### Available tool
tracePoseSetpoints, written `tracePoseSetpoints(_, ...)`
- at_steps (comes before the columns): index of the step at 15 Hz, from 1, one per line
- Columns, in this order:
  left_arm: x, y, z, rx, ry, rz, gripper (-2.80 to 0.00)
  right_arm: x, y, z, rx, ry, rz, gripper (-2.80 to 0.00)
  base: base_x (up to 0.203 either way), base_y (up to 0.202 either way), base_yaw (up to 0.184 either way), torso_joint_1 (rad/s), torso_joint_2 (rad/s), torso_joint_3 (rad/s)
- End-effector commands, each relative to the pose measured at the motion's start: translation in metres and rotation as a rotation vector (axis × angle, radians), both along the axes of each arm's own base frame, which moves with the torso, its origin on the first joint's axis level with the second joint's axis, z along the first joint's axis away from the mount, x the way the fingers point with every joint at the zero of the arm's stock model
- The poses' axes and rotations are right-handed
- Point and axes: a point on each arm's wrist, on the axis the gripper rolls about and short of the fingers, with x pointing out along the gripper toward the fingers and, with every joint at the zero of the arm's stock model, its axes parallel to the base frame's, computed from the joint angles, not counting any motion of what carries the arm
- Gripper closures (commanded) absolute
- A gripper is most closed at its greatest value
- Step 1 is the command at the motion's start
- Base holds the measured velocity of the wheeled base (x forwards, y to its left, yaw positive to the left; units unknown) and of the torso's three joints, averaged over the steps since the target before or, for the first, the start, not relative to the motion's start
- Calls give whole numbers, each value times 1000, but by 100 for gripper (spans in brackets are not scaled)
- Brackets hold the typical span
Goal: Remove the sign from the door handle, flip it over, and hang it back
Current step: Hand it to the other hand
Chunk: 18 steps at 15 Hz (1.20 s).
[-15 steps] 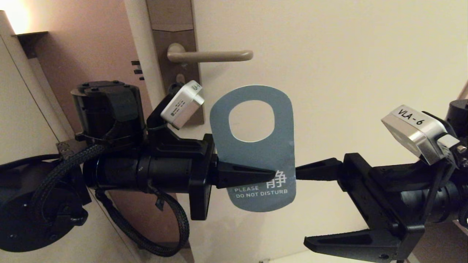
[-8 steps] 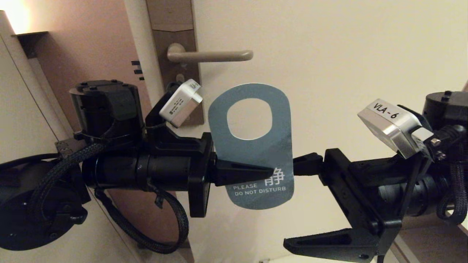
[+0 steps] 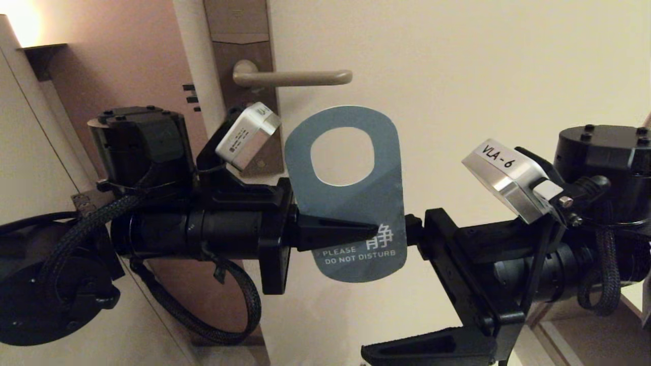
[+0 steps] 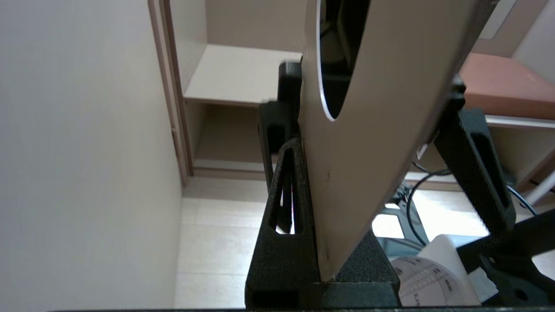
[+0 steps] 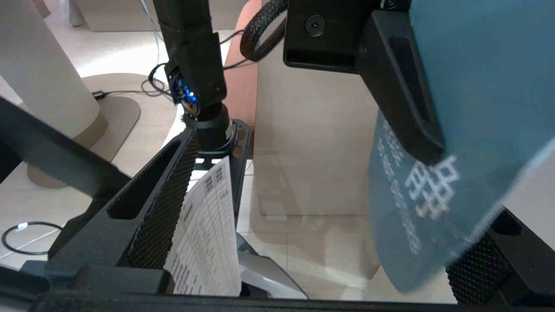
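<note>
The sign (image 3: 351, 203) is off the door handle (image 3: 300, 78) and hangs in the air below it, teal "PLEASE DO NOT DISTURB" side toward me, oval hole at the top. My left gripper (image 3: 377, 231) is shut on its lower half from the left. The left wrist view shows the sign's pale back (image 4: 381, 108) clamped in that gripper (image 4: 305, 149). My right gripper (image 3: 386, 290) is open at the sign's right edge: its upper finger reaches behind the card, its lower finger is below. In the right wrist view the teal face (image 5: 477, 86) lies against one finger of my left gripper.
The cream door (image 3: 483, 76) stands right behind the sign. The brown lock plate (image 3: 244, 46) and small dark latch bolts (image 3: 190, 96) are at its left edge. A printed paper sheet (image 5: 204, 234) and cables on the floor show below the right gripper.
My right gripper has moved left, and its upper finger has slid behind the sign's right edge. My left gripper has carried the sign slightly up and left.
</note>
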Motion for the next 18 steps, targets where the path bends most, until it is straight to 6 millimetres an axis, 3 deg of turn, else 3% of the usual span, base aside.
tracePoseSetpoints(1,1,-1,0,-4,2,-5,0,1,2,-1,1,0,9,-280,0,0,0,0,0,0)
tracePoseSetpoints(18,-1,-2,10,-60,-66,-11,0,9,13,1,25,-7,12,-280,0,0,0,0,0,0)
